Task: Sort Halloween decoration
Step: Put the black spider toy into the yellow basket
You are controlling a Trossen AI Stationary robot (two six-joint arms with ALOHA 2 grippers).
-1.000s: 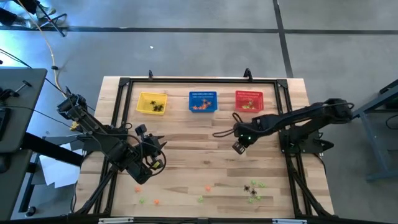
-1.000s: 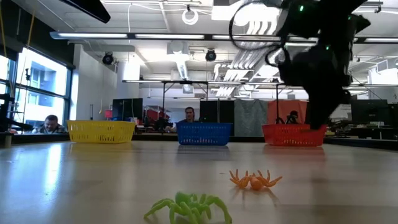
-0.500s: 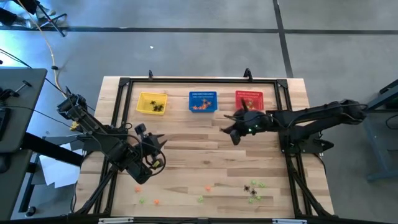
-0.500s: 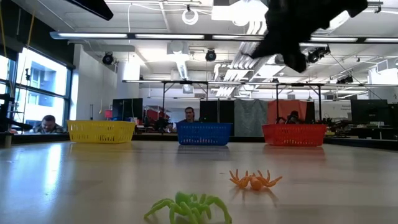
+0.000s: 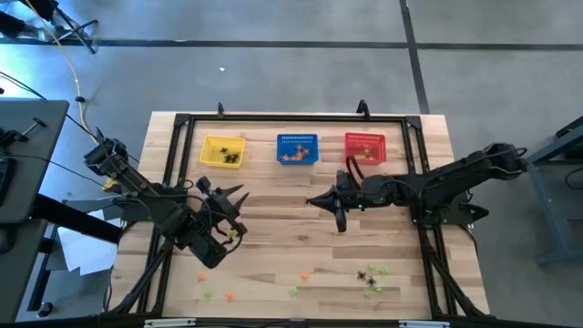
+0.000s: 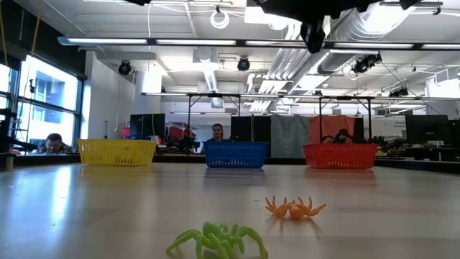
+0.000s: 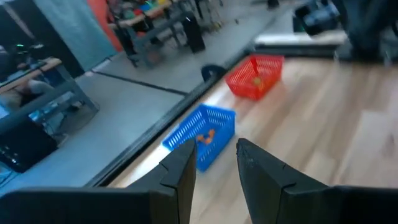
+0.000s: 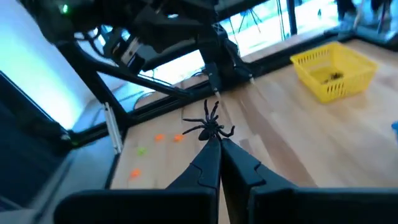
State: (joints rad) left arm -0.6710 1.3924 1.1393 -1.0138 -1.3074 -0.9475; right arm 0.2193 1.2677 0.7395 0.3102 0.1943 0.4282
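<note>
Black spider [image 8: 210, 127] pinched in right gripper [image 8: 217, 142] jaws, above table [image 5: 273, 228] centre

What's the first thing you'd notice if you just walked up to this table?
Probably the black spider pinched in the right hand, held up over the middle of the table. Next, the three bright baskets in a row along the far edge: yellow, blue and red. Little green and orange spiders lie scattered near the front.
</note>
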